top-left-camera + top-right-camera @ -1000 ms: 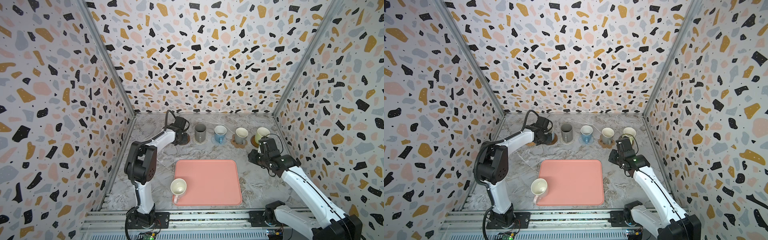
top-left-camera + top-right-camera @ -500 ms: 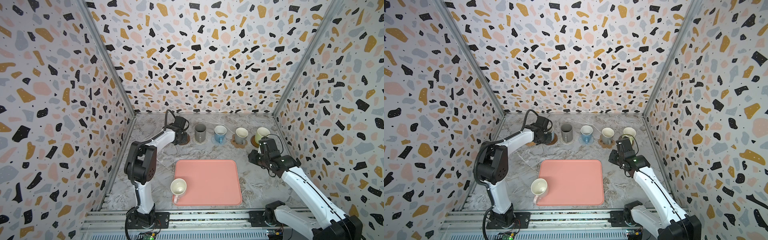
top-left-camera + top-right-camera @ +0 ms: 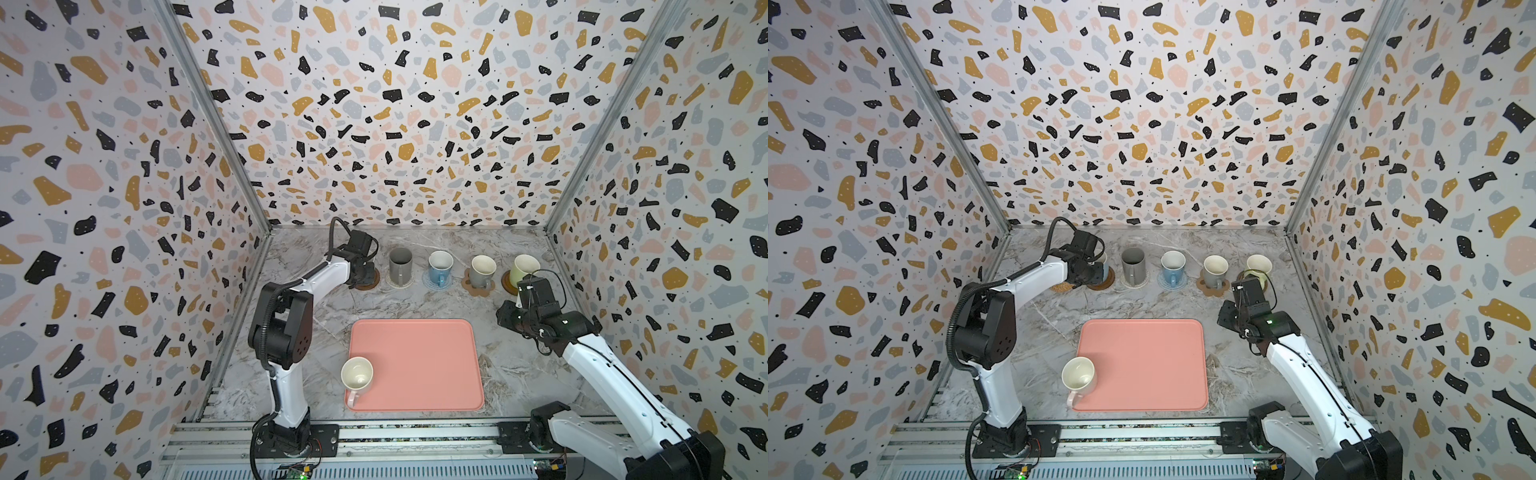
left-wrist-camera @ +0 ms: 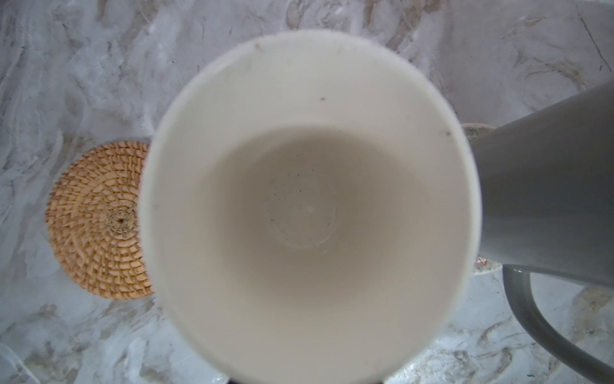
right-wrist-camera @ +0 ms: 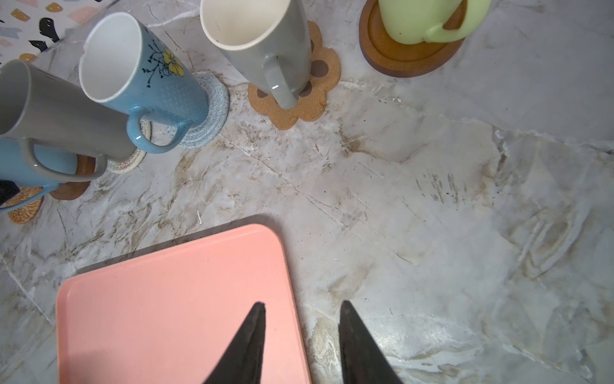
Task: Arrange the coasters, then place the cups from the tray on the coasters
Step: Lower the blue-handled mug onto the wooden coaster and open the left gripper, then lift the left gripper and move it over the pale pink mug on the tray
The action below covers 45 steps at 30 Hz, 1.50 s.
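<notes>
One cup (image 3: 357, 374) sits on the near-left corner of the tray (image 3: 419, 365), handle toward the near edge, nearer your left hand (image 3: 365, 272), whose opening I cannot tell. Your right hand (image 5: 302, 304) hangs narrowly open, empty.

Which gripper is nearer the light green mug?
Right. The right gripper is just in front of the light green mug; the left gripper is at the row's opposite end, at the light blue mug.

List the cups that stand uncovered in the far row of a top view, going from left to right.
dark grey cup → blue cup → grey cup → light green cup
</notes>
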{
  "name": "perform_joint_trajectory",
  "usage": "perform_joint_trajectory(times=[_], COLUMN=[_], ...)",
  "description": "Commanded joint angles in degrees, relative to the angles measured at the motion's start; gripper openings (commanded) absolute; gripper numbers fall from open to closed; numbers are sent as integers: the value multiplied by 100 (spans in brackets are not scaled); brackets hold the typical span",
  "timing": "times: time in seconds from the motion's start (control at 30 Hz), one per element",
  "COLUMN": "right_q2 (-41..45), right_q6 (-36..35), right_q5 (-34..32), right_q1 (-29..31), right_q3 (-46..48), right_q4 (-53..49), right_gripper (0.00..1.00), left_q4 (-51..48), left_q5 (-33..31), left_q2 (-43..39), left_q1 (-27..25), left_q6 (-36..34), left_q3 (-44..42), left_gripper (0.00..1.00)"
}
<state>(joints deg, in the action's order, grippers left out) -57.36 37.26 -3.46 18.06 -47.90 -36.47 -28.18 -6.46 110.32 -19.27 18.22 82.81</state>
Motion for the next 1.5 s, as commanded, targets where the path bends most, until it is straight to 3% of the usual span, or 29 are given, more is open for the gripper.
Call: perform_joint_trajectory(times=[0.0,0.73,1.47], right_q2=[112,-35,-231], right_q6=[27,-21,-96], right_q5=[-92,-69,3], right_q1=[-14,-14,-14], right_q3=[0,-105,-147], right_q4=[-95,-45,70], right_gripper=[39,39,39], left_q4=[86,31,-4], left_q5=[42,334,746], left_q2=[-157,-897,-2340], left_q1=[30,35,-4], left_q6=[46,114,-138], left_q3=[-20,-340,-922], left_gripper=[32,41,42])
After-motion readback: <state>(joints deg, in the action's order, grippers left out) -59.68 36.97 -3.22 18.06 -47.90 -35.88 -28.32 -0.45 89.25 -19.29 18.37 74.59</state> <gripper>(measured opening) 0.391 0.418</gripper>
